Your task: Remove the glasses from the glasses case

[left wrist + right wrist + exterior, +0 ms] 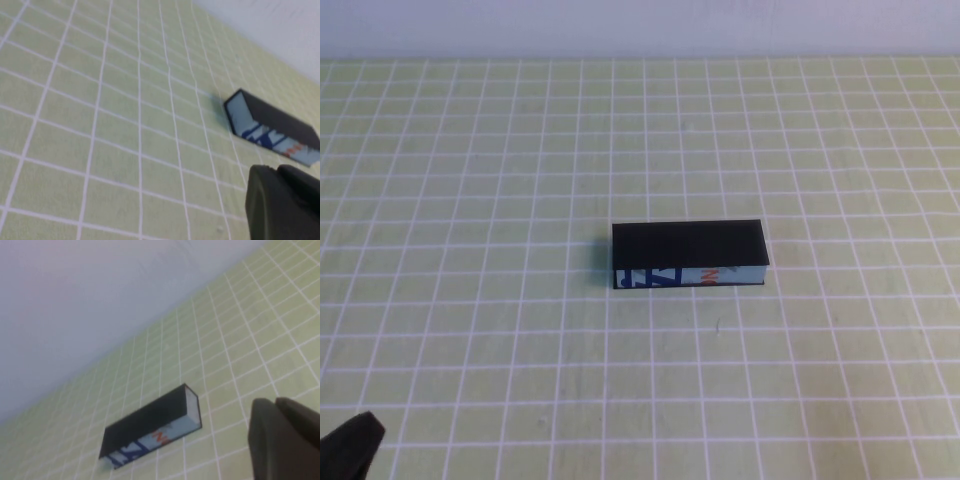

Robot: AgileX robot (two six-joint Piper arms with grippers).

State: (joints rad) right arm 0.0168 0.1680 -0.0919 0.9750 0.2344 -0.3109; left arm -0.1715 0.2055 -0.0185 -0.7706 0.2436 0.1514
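Observation:
The glasses case [688, 253] is a small black box with a light blue printed front. It lies with its lid down in the middle of the table. The glasses are hidden from view. My left gripper [350, 445] is at the near left corner, far from the case, shut and empty. The left wrist view shows its dark fingers [277, 172] together, with the case [272, 132] beyond them. My right gripper [275, 402] is out of the high view. In its wrist view it is shut and empty, apart from the case [150, 427].
The table [470, 200] is covered with a pale green cloth with a white grid. A white wall [640, 25] runs along its far edge. Nothing else stands on the cloth.

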